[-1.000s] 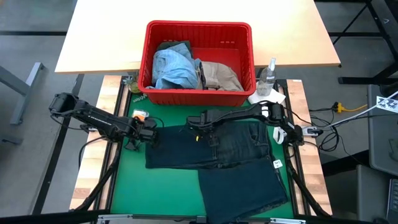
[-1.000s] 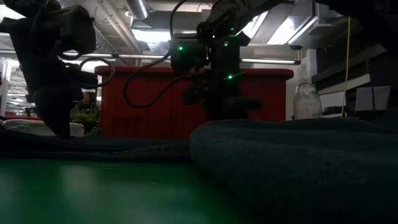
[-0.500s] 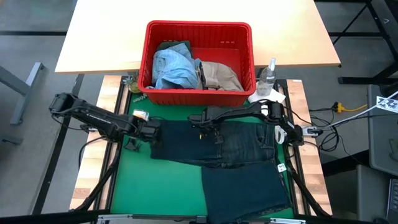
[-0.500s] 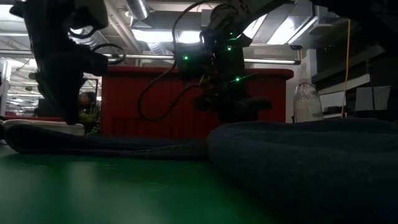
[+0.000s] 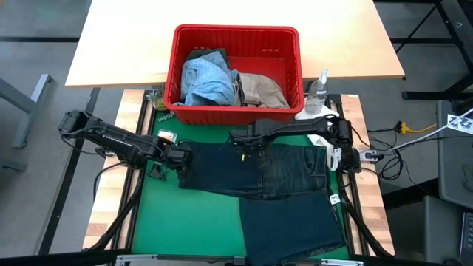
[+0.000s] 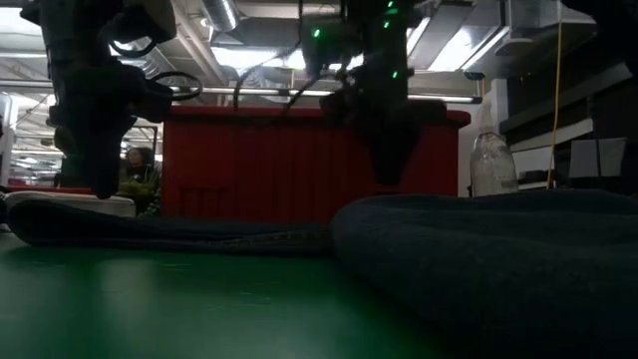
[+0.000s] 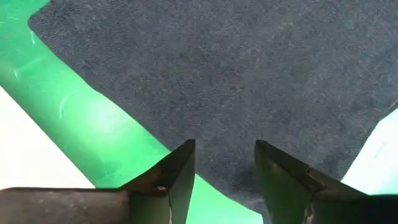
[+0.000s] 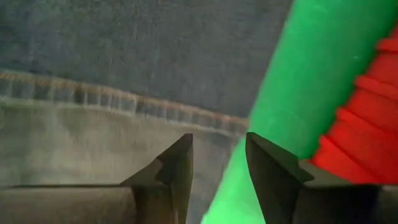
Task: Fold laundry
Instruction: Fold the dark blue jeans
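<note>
Dark navy jeans (image 5: 259,174) lie flat on the green mat (image 5: 185,222). One part runs across the mat and another (image 5: 288,222) reaches toward the near edge. My left gripper (image 5: 179,157) hangs open over the jeans' left end (image 7: 249,74), its fingers pointing steeply down and clear of the cloth. My right gripper (image 5: 247,142) is open and points straight down above the jeans' far edge, over a stitched seam (image 8: 93,93). In the low view both grippers (image 6: 95,179) (image 6: 389,170) stand above the cloth. More laundry sits in the red basket (image 5: 236,31).
The red basket stands just beyond the mat and holds light blue denim (image 5: 203,80), a beige piece (image 5: 260,90) and a dark piece (image 5: 212,55). A clear spray bottle (image 5: 319,90) and a white cloth (image 5: 319,114) sit at the far right. The mat's left near part is bare.
My left gripper has risen off the jeans' left end and tipped more steeply downward. My right gripper has gone straight up from the jeans' far edge. The jeans' left end has drawn in slightly toward the right; the rest has shifted slightly to the right too.
</note>
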Motion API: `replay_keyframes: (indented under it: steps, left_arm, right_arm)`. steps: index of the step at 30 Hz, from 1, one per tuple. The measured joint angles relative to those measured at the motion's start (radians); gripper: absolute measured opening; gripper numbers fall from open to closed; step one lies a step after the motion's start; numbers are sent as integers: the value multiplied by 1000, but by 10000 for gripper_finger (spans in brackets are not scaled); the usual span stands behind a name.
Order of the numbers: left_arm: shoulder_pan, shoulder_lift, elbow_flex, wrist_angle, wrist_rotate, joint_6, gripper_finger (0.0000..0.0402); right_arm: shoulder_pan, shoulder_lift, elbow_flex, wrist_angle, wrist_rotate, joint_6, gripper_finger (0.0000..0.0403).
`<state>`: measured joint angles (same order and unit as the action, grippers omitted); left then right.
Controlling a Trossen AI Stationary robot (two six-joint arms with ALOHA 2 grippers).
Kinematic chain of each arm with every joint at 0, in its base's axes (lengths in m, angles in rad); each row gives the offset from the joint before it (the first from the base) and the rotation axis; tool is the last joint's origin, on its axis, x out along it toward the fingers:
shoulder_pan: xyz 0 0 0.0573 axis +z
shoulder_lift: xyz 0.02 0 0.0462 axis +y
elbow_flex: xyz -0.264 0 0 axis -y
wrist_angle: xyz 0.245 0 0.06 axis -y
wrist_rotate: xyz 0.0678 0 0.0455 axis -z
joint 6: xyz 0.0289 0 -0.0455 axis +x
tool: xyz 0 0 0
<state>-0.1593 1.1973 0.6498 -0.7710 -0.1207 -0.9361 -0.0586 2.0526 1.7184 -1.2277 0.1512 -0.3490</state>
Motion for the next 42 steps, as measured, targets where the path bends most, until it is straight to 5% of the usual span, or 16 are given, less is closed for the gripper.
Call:
replay_keyframes:
  steps: [12,27,32,42]
  left_arm:
    - [0,0,-46,-4,20,-243,240]
    - [0,0,-55,24,-43,-375,234]
    - [0,0,-116,128,-50,-417,234]
    - [0,0,-160,142,-46,-476,234]
  right_arm:
    - [102,-161,1,-214,278,2,147]
    - [247,-261,-4,-250,442,56,147]
    - [270,-338,-157,-244,429,78,147]
    - [275,-686,-590,-57,346,340,147]
